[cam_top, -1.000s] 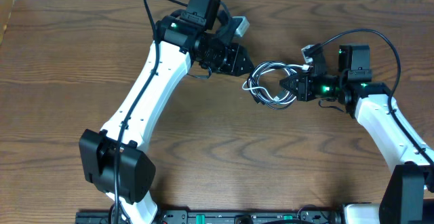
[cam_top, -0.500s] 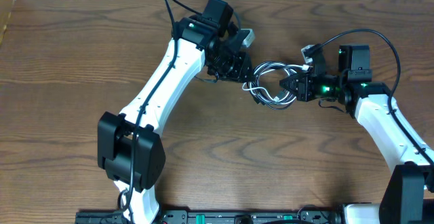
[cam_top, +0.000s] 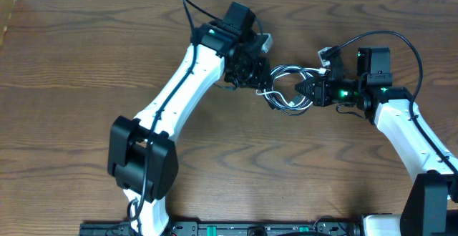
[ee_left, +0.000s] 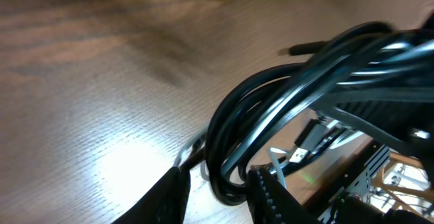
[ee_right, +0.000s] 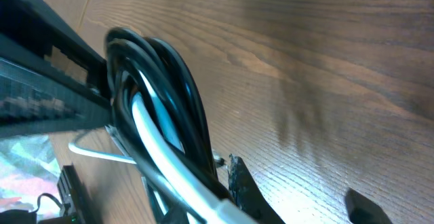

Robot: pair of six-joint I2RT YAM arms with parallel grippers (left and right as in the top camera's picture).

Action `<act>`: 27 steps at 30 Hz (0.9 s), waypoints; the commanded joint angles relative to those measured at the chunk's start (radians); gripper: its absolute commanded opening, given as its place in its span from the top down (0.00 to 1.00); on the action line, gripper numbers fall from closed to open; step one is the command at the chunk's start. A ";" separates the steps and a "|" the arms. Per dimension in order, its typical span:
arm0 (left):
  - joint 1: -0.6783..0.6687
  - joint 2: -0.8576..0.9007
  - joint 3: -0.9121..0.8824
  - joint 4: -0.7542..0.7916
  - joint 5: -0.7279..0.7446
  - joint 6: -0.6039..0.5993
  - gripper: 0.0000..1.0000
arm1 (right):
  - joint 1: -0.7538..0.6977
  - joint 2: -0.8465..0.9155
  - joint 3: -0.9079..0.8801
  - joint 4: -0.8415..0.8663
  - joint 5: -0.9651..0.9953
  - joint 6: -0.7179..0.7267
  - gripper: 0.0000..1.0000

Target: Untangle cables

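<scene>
The cables (cam_top: 285,89) lie in one tangled coil at 2 o'clock from the worktop's (cam_top: 71,86) centre, with nothing freed yet. My right claw (cam_top: 303,91) is clamped on the coil's 3 o'clock side. My left claw (cam_top: 263,84) stands apart around its 9 o'clock loop.

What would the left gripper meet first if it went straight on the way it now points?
The cables. In the wrist view their black loop lies inside the open left gripper, so it would probably push into the bundle almost at once; depth is uncertain.
</scene>
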 commanded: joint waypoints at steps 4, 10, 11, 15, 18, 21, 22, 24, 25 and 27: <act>0.000 0.054 -0.018 0.009 -0.014 -0.052 0.81 | -0.001 -0.016 0.001 0.004 -0.033 0.021 0.99; -0.006 0.056 -0.020 0.063 -0.048 -0.138 0.89 | -0.001 -0.016 0.001 0.004 -0.034 0.053 0.99; -0.008 0.057 -0.020 0.074 -0.055 -0.151 0.88 | -0.001 -0.016 0.001 0.004 -0.034 0.059 0.99; -0.025 0.057 -0.020 0.095 -0.115 -0.222 0.88 | -0.001 -0.016 0.001 0.005 -0.044 0.067 0.99; -0.043 0.057 -0.025 0.104 -0.160 -0.269 0.88 | -0.001 -0.016 0.001 0.008 -0.053 0.068 0.99; -0.067 0.057 -0.040 0.127 -0.196 -0.325 0.87 | -0.001 -0.016 0.001 0.011 -0.053 0.070 0.99; -0.076 0.057 -0.049 0.139 -0.212 -0.344 0.87 | -0.001 -0.016 0.001 0.011 -0.053 0.071 0.99; -0.090 0.057 -0.063 0.159 -0.244 -0.377 0.84 | -0.001 -0.016 0.001 0.011 -0.053 0.071 0.99; -0.096 0.057 -0.070 0.172 -0.261 -0.401 0.83 | -0.001 -0.016 0.001 0.011 -0.053 0.071 0.99; -0.104 0.057 -0.085 0.200 -0.288 -0.448 0.78 | -0.001 -0.016 0.001 0.011 -0.053 0.071 0.99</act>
